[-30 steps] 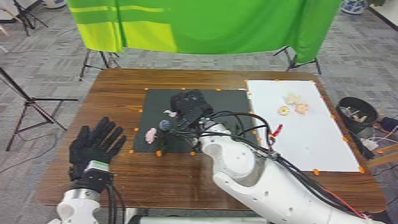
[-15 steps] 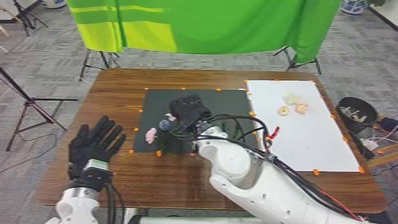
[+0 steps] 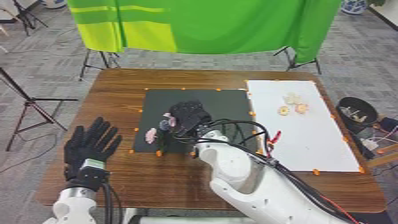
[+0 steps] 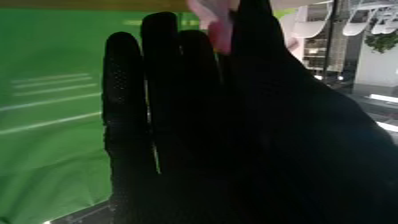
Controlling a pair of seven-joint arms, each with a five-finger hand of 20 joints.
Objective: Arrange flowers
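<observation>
Right hand [image 3: 188, 116], near centre of head view, pinched pink flower [image 4: 211, 22] between thumb and fingers, probably to release it onto dark mat, left of white sheet [image 3: 302, 145], where pale blooms [image 3: 302, 108] sat grouped. Left hand [image 3: 91, 146], lower left, was open, likely parked to leave room.

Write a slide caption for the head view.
Right robot hand beside a pink flower over the dark mat; left robot hand open, pale flowers on the white sheet.

Head view downward, wrist close-up, shared cloth [image 3: 222, 27]
</observation>
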